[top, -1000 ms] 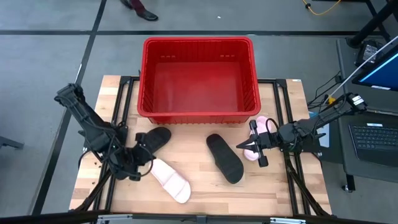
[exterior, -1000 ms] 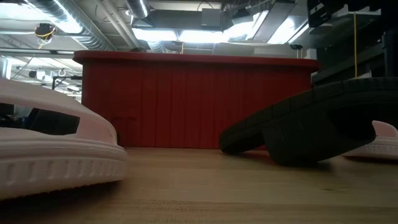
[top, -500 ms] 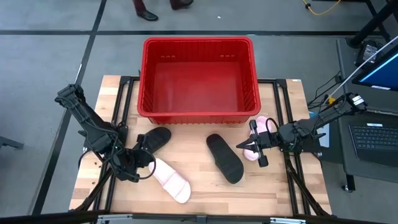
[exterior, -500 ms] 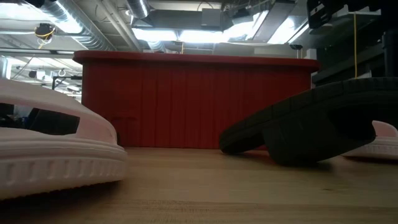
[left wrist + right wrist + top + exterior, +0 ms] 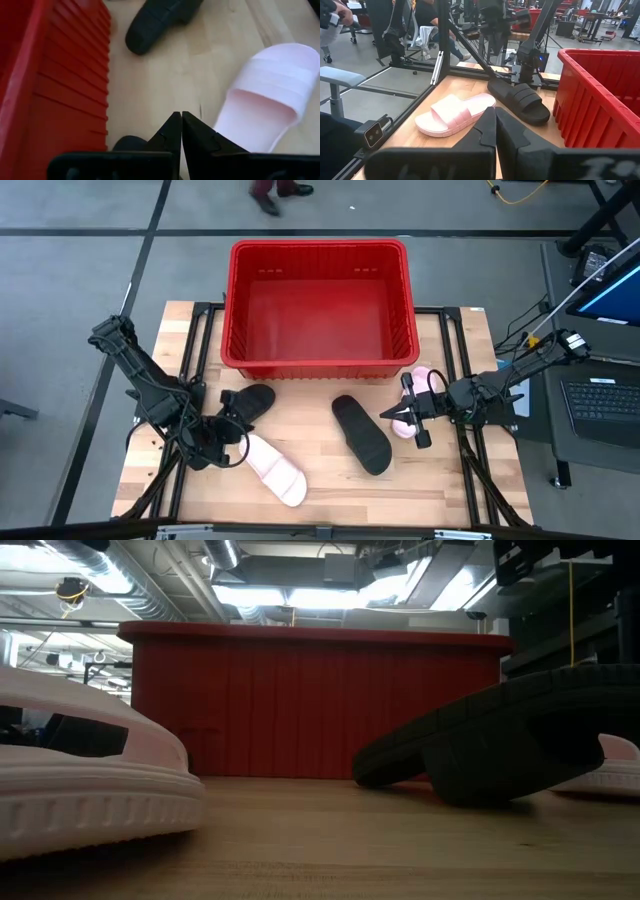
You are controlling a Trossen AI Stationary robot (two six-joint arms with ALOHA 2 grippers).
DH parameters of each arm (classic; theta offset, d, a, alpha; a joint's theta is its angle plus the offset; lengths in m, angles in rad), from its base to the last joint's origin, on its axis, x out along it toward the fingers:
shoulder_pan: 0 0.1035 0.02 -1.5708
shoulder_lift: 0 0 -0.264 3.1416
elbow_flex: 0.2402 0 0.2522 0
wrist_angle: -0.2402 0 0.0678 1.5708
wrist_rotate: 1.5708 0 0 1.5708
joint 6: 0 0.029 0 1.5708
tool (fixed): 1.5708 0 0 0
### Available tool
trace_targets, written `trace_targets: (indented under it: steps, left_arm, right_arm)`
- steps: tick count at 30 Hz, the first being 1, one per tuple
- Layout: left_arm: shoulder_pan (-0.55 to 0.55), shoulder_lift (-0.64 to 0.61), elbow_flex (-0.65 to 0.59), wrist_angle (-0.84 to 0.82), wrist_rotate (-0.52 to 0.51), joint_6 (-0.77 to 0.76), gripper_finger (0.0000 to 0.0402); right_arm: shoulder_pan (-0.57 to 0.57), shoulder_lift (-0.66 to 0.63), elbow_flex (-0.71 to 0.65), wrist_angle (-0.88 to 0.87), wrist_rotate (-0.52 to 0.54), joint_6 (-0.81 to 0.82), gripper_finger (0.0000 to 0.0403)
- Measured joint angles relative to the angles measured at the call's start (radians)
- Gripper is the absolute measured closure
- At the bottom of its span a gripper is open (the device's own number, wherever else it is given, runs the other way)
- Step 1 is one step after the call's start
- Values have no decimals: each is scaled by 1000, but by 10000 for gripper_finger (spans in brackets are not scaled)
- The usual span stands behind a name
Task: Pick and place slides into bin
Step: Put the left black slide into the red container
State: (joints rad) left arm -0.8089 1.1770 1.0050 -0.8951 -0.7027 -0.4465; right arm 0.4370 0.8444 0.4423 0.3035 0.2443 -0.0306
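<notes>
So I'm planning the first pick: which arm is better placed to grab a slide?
Probably the left. The left gripper, fingers shut, sits between a black slide and a pink slide. The right gripper, also shut, is beside the other pink slide, which is near the red bin.

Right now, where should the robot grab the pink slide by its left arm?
Probably by its wide strap. The pink slide lies sole down, so the strap arches over the footbed, leaving a gap for one finger. Its heel end faces the left gripper, so coming in low from there looks best. That gripper is shut and must open first.
</notes>
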Motion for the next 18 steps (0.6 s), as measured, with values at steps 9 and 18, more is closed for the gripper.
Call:
trace_targets:
  steps: [9,18]
  left_arm:
    - [6,0,0,0,-19,-64,324]
    - [44,14,0,-114,-22,-64,256]
  right_arm:
    - [0,0,0,0,0,-3,399]
    - [0,0,0,-1,0,-5,399]
